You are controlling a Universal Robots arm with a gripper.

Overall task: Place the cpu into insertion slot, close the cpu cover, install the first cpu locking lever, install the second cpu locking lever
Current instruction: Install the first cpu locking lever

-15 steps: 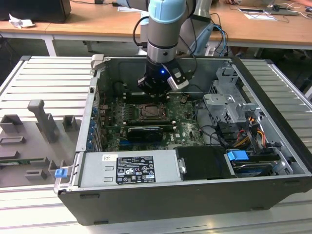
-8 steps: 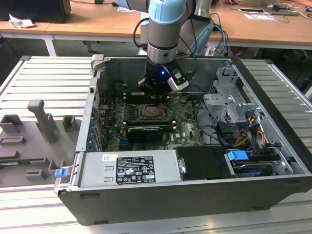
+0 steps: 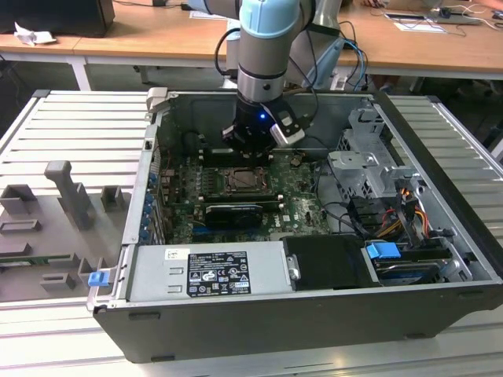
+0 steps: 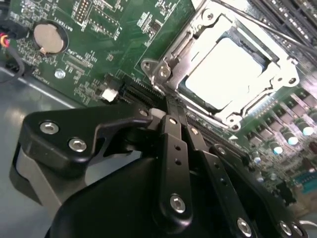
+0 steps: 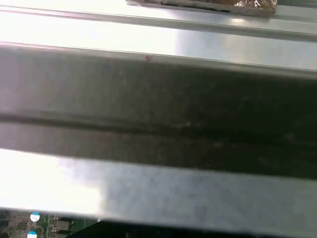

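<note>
**Securing the socket: lever stage**

The gripper [image 4: 171, 113] is hovering just beside the cpu cover [image 4: 277, 89], its fingers [image 4: 173, 144] drawn narrow and carrying nothing. The cpu [image 4: 223, 74] is sitting in the insertion slot [image 3: 244, 181], cover lowered. Judged: lever locking is underway, demanding precise hooking.

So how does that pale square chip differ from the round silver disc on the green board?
The cpu is square, while the coin battery is round. The cpu is clearly the larger of the two. The cpu sits inside the socket with the silver cpu cover framing it, while the battery sits in its own small round holder out on the open board. Both are flat, pale and mounted on the same board.
</note>
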